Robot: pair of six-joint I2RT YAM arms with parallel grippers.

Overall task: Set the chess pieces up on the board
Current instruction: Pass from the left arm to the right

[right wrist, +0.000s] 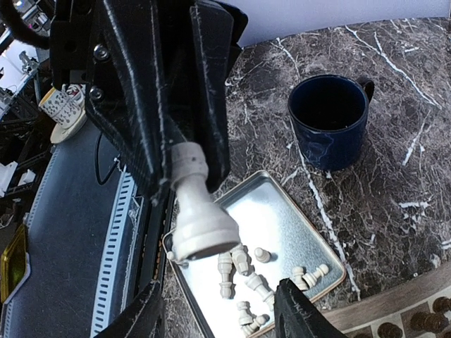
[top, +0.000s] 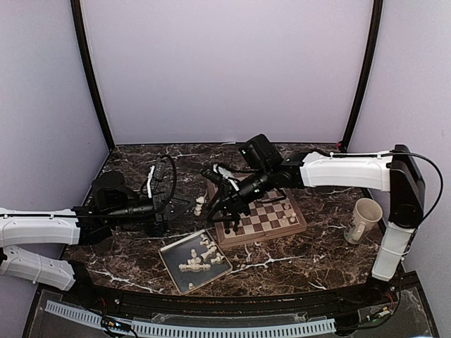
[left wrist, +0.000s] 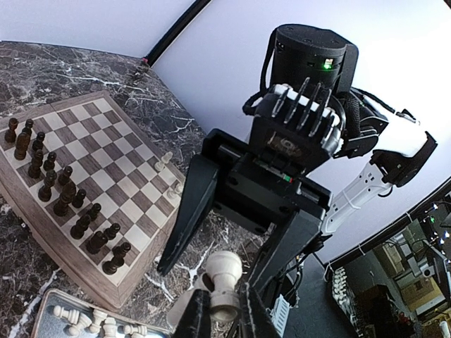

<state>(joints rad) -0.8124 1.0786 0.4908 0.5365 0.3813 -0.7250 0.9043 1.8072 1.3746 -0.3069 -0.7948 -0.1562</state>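
the left pincer (left wrist: 223, 301) is almost closed, its two fingers nipping one cream piece (left wrist: 224, 276) by the narrow end, with the wide base sticking out free. the piece hangs over the marble table (top: 303, 262), just off the left edge of the board (top: 261, 220) and beyond the tray. straight opposite it is the right pincer (right wrist: 220, 310), jaws about half open and holding nothing. the piece sits in front of the gap between its fingers, and i cannot tell whether they touch it. nearest the arm bases lies the grey metal tray (top: 180, 276), set at an angle, with a loose heap of cream pieces (top: 201, 255) lying on their sides in it. a dark blue mug (right wrist: 330, 121) stands on the marble just beside the tray in the right wrist view. behind the tray comes the board, and the right arm (top: 345, 171) reaches across it from the right, so its wrist and fingers cover the left end of the board from above. dark pieces (left wrist: 67, 197) stand upright in two rows along the board's left edge, between the held piece and the open squares. a couple of cream pieces on the board (top: 286, 213) stand upright near the opposite, right edge. a cream mug (top: 364, 220) stands off the board to the right, well apart. farther back, black cables (top: 161, 177) lie behind the left arm.
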